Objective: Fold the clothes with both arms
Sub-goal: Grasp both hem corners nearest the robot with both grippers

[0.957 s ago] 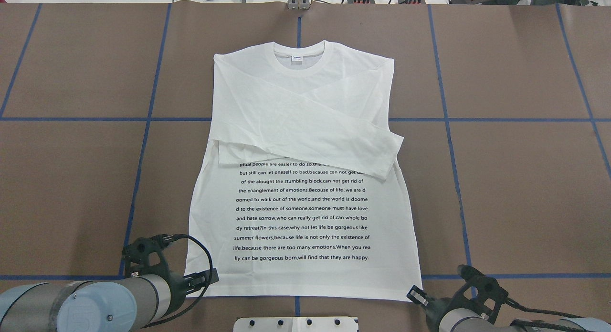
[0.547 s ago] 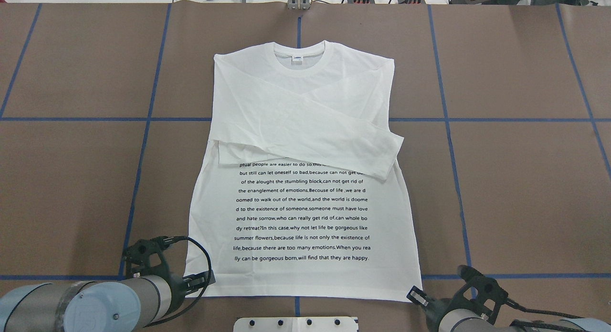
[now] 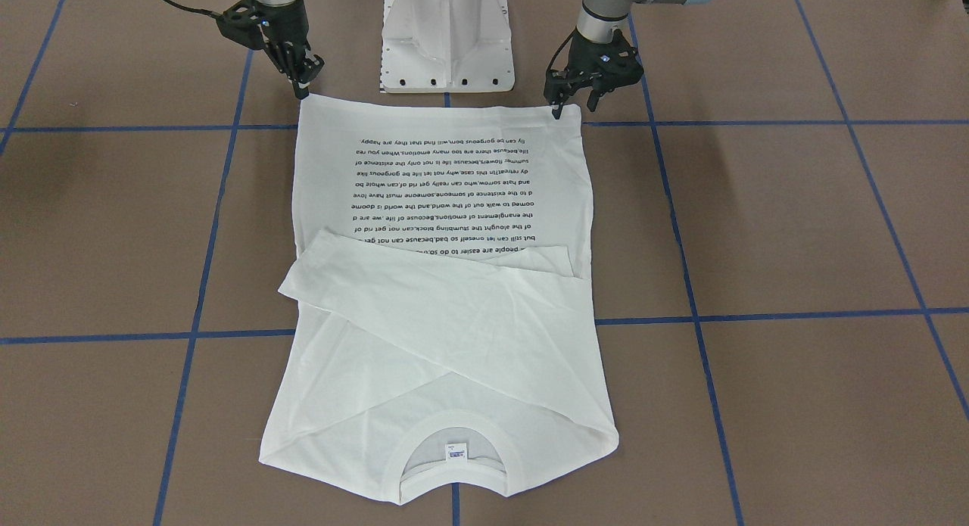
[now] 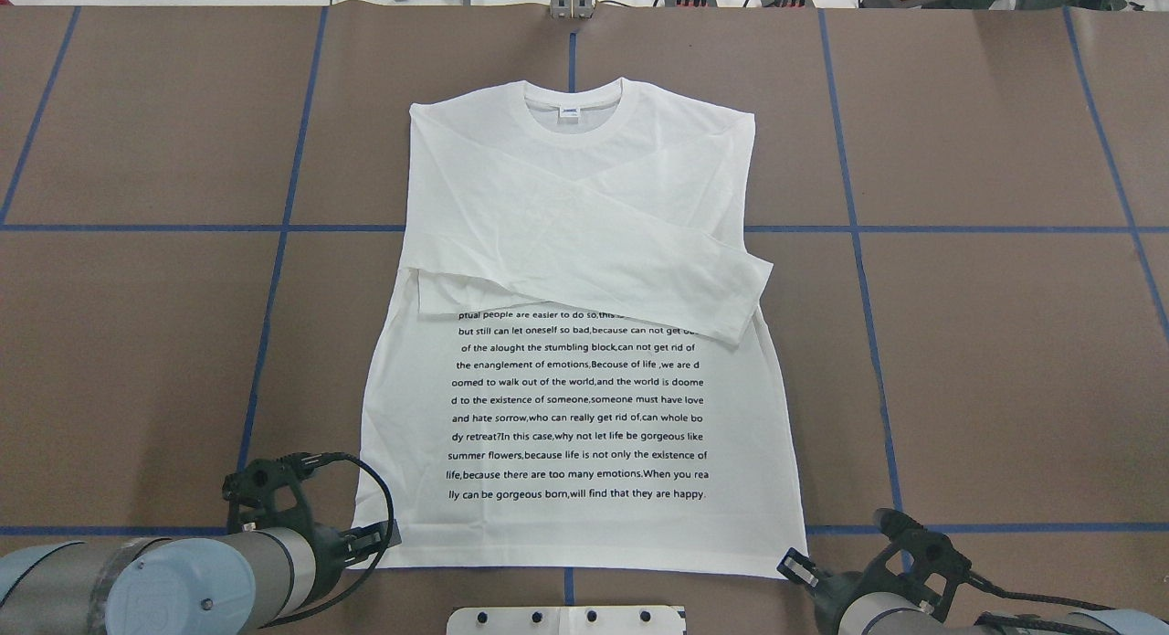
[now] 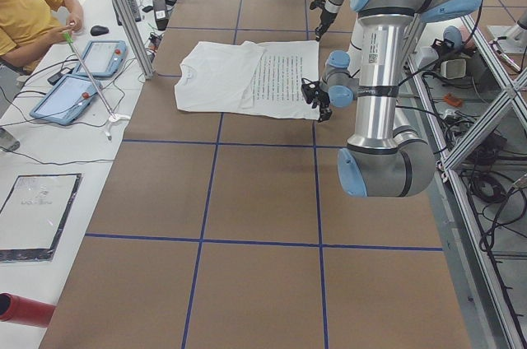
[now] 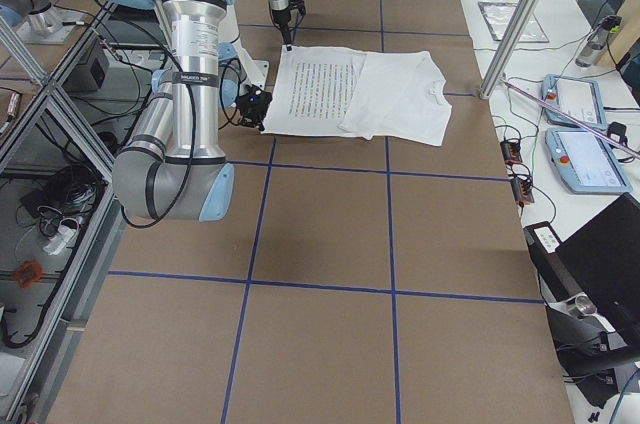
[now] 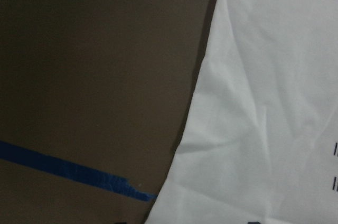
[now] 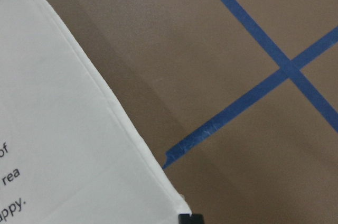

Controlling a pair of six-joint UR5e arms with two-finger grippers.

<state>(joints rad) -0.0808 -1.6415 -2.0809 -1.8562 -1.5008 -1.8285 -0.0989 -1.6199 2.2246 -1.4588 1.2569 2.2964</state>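
1. Exterior front-facing: the white long-sleeved T-shirt [image 3: 447, 322] lies flat in the middle of the table [image 3: 795, 223]. Its hem is toward the robot-side edge and its collar toward the operators' edge, with both sleeves crossed over the chest. The left gripper [image 3: 571, 110] hangs over one hem corner, its two prongs apart and nothing between them. The right gripper [image 3: 303, 93] points down at the other corner, its prongs together. The white pedestal base [image 3: 447, 34] stands between them.
2. Overhead exterior: the printed text [image 4: 575, 402] faces up on the side of the sleeves nearer the robot. Each hem corner lies just beside a gripper, near the robot-side edge.
3. Exterior left: the left arm [image 5: 379, 77] reaches down to the near hem corner. An operator [image 5: 33, 3] sits beyond the operators' edge.
4. Exterior right: the right arm [image 6: 190, 74] bends down to its own hem corner.
5. Left wrist-mounted: only the shirt's side edge and a blue tape line [image 7: 63, 166] show, and no finger is clear.
6. Right wrist-mounted: the hem corner tapers to the bottom of the view, with a sliver of black beside it.
7. Judgement: the cloth looks thin, light and limp, so it will sag and drape from wherever it is pinched. The best hold is probably at both hem corners, on the stitched hem and through both layers. Lifting both corners evenly should keep the loose sleeves from sliding off.
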